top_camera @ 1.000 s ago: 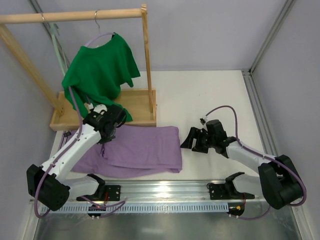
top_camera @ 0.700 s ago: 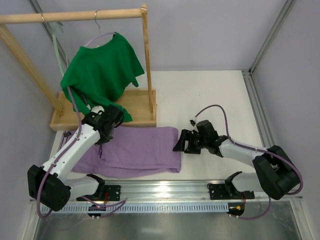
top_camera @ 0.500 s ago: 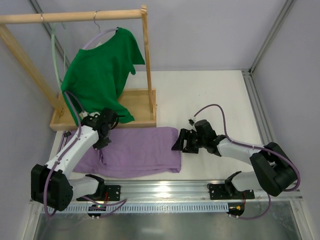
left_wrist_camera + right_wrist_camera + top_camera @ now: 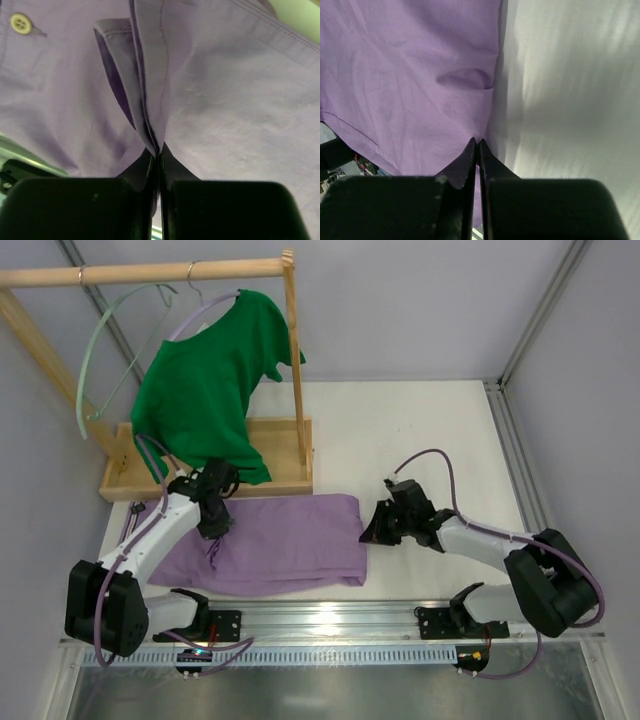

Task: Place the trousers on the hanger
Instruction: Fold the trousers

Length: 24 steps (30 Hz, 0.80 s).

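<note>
The trousers [image 4: 290, 540] lie flat on the tabletop [image 4: 420, 430] with their long axis running left to right, stretched between my two arms. My left gripper [image 4: 213, 515] is at the buttoned end, clenched on a raised fold of the lilac cloth, as the left wrist view shows plainly. My right gripper [image 4: 370, 530] is at the opposite edge with its jaws pressed together right on the fabric's border. I cannot tell whether any cloth is actually caught there. The hanger [image 4: 82, 390] hangs from the wooden rail [image 4: 150, 272] up at the far left, well apart from the trousers and much nearer my left arm. The green top [image 4: 205, 390] hangs between it and the cloth. I judge the lift has to go up and to the far left. The open room is on the right half of the tabletop, while the rack's upright post and wooden base [image 4: 280, 440] crowd the far edge of the trousers.
</note>
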### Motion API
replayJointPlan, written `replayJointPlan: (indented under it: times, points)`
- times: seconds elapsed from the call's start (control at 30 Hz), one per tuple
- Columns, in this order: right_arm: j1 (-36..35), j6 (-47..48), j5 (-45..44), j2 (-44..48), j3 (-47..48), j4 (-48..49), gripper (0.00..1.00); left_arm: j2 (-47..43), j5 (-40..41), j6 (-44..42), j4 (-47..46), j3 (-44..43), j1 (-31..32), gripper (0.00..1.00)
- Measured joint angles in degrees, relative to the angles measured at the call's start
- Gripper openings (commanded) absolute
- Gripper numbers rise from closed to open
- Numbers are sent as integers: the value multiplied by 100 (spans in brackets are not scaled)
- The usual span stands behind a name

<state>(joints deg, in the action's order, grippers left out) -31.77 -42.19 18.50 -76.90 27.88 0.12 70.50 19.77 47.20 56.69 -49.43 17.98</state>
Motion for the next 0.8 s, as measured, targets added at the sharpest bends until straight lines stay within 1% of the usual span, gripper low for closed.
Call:
replayJointPlan:
  times: [0.07, 0.17, 0.23, 0.33, 0.4, 0.5, 0.63, 0.67, 0.7, 0.73, 0.8]
  points:
    - [114, 37, -168, 212, 42, -382, 4, -11, -313, 0, -229, 162, -7, 1]
    - [605, 142, -466, 651, 103, -1054, 4, -85, -732, 59, -581, 437, 105, 1]
    - [1051, 203, -732, 1003, 122, -1534, 4, -170, -951, 160, -846, 601, 367, 1]
    - [1864, 240, -1093, 1497, 173, -2229, 4, -118, -1145, 382, -1261, 671, 931, 0]
    - [2262, 282, -1381, 1641, 284, -2625, 4, 118, -1237, 610, -1637, 645, 1375, 1]
    - [2730, 393, -1801, 1613, 612, -3213, 4, 769, -1294, 885, -2144, 444, 2006, 1]
    - [3410, 595, -2124, 1576, 850, -3705, 4, 1714, -1320, 1143, -2533, -162, 2767, 1]
    - [3598, 619, -2157, 1576, 892, -3832, 8, 1912, -1329, 1172, -2614, -326, 2894, 1]
    - [3722, 625, -2177, 1576, 927, -3930, 24, 2103, -1342, 1204, -2695, -487, 3005, 1]
    - [3797, 623, -2179, 1578, 955, -4004, 34, 2247, -1344, 1226, -2758, -605, 3071, 1]
    - [3840, 680, -2035, 1596, 1045, -4100, 49, 2415, -1322, 1241, -2747, -756, 3099, 1]
